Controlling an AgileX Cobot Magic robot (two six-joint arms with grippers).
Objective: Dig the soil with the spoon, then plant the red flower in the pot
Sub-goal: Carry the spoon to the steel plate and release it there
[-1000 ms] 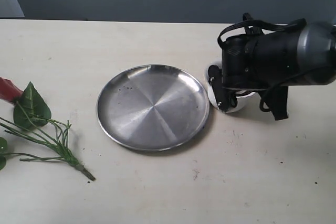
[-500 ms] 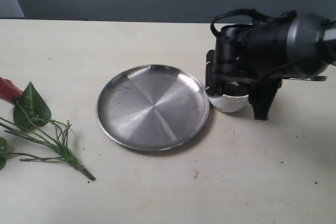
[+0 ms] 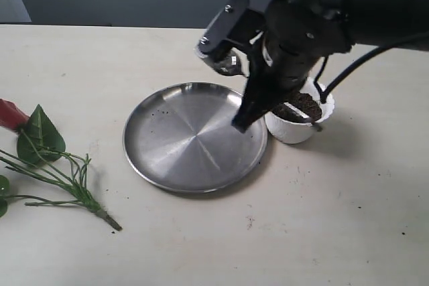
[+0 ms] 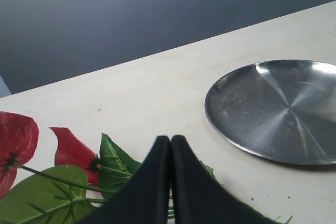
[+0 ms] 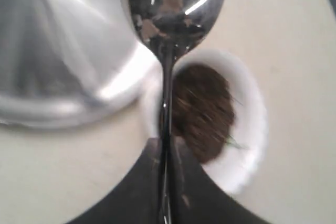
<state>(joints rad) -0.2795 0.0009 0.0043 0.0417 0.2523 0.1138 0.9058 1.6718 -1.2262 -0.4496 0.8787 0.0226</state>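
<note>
My right gripper [image 3: 241, 122] hangs over the gap between the steel plate [image 3: 191, 137] and the pot [image 3: 289, 130], shut on the spoon [image 3: 229, 65]. In the right wrist view the fingers [image 5: 181, 182] pinch the spoon's handle, and its bowl [image 5: 173, 3] carries brown specks. The white pot [image 5: 247, 129] holds dark soil [image 5: 202, 111], also visible as soil [image 3: 306, 103] from outside. The red flower [image 3: 40, 155] lies flat at the table's left edge. My left gripper [image 4: 170, 140] is shut just above its leaves [image 4: 118, 163] and red blooms [image 4: 71, 148]; it does not show in the exterior view.
The wide steel plate [image 4: 278, 108] sits mid-table with a few dark crumbs on it, its rim almost touching the pot. The plate [image 5: 58, 51] fills one side of the right wrist view. A dark wall backs the table's far edge.
My right arm has risen off the pot and swung left toward the plate with the spoon, uncovering the pot and its soil. The flower and plate have not moved.
</note>
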